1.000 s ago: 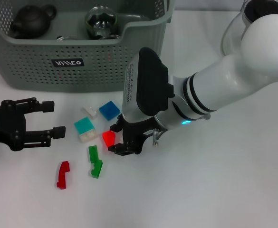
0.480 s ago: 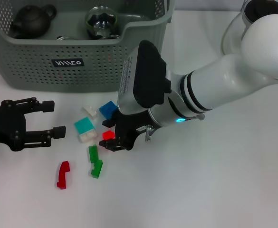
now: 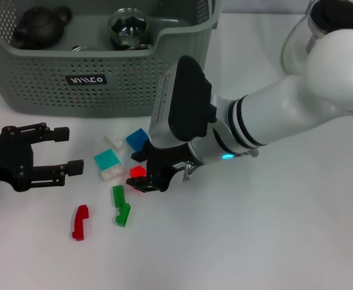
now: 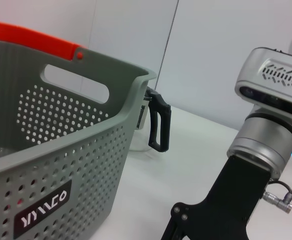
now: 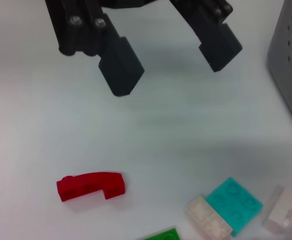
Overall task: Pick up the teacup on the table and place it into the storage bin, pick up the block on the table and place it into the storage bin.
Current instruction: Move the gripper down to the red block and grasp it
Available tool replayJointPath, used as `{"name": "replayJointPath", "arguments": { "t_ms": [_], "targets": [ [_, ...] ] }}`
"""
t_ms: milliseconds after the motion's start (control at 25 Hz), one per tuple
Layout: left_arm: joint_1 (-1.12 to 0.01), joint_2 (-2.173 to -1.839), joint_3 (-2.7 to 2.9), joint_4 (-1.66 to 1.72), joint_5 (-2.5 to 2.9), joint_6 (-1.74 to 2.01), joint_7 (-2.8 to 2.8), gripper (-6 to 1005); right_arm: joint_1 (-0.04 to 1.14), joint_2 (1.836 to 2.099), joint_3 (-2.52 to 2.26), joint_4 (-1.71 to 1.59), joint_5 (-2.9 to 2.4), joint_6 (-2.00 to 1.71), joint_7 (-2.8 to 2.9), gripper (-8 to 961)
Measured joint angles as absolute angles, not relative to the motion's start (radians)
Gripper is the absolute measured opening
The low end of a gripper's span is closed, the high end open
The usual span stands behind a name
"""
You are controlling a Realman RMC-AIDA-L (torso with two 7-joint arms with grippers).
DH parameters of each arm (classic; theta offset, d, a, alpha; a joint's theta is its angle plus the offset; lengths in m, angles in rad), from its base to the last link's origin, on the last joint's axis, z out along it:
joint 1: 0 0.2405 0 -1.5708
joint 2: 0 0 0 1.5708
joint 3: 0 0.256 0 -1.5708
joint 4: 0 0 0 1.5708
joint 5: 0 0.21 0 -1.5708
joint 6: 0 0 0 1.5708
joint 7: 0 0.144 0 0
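Head view looks down; both wrist views sit low, sharing the storage bin (image 3: 98,72).
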State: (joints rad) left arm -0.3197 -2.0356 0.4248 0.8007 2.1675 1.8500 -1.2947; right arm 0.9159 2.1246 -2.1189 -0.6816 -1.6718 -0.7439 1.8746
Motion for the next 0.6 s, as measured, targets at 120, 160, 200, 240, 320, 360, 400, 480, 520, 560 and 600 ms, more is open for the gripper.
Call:
{"name": "replayJointPath", "arguments": {
  "t_ms": [120,160,200,240,320,360,400,480,520,560,600],
  "targets": [
    [-0.32,-2.036,0.425,0.801,2.168,1.85,-1.291,811,0.916,2.125,-2.13,-0.679,-1.66,-0.733,1.874,513],
    [-0.32,-2.036,0.425,0.801,2.168,1.85,-1.289,811,0.916,2.125,-2.13,-0.679,-1.66,-0.732,1.874,513],
    [-0.32,-2.036,0.425,0.801,2.167,1.85,-1.287,811,0.916,2.125,-2.131,-0.679,-1.659,-0.73,1.874,513],
    [-0.32,-2.036,0.424,0.801,2.167,1.85,-1.286,811,0.916,2.125,-2.131,-0.678,-1.659,-0.729,1.874,513],
    [-0.322,-2.036,0.423,0.801,2.166,1.85,-1.285,811,0.916,2.125,-2.131,-0.677,-1.659,-0.729,1.874,513],
    [-0.322,-2.036,0.423,0.801,2.166,1.85,-1.285,811,0.916,2.125,-2.131,-0.677,-1.659,-0.729,1.874,513],
    [-0.323,-2.036,0.423,0.801,2.166,1.85,-1.285,811,0.916,2.125,-2.131,-0.676,-1.659,-0.728,1.874,513],
    [-0.324,-2.036,0.423,0.801,2.166,1.85,-1.284,811,0.916,2.125,-2.131,-0.674,-1.659,-0.728,1.875,513],
    [-0.324,-2.036,0.423,0.801,2.166,1.85,-1.284,811,0.916,2.125,-2.131,-0.674,-1.659,-0.728,1.875,512],
    [-0.325,-2.036,0.423,0.801,2.166,1.85,-1.284,811,0.916,2.124,-2.131,-0.674,-1.66,-0.728,1.876,512],
    [-0.325,-2.036,0.423,0.801,2.166,1.85,-1.284,811,0.916,2.124,-2.131,-0.673,-1.661,-0.728,1.878,512]
  ]
}}
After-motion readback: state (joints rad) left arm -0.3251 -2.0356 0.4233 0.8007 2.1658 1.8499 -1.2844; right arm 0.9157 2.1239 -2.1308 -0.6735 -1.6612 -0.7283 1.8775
